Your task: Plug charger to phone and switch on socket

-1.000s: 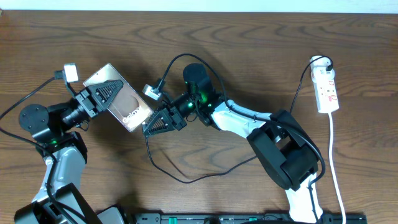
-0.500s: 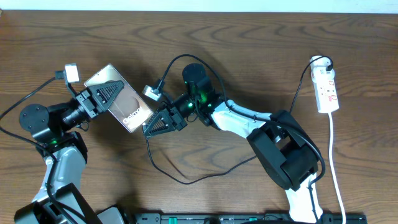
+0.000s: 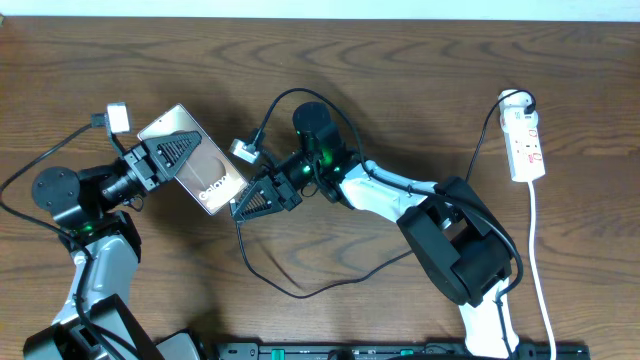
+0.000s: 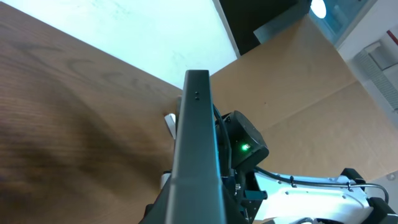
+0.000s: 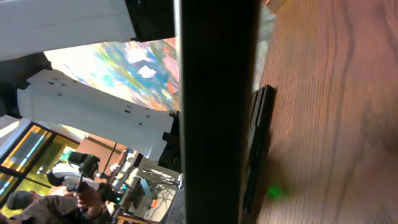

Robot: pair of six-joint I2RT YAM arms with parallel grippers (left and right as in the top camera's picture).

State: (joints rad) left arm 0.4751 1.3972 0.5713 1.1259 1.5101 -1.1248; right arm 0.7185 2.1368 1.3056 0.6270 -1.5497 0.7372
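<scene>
As the left gripper [image 3: 172, 156] clamps the phone [image 3: 212, 180] and the right gripper [image 3: 250, 201] pinches the charger [image 3: 300, 291] by its tip, squaring that tip to the phone's edge before pushing looks crucial.

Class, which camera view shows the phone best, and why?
Overhead: the phone shows its face and lettering. The left wrist view gives only its thin edge; the right wrist view leaves it unclear.
</scene>
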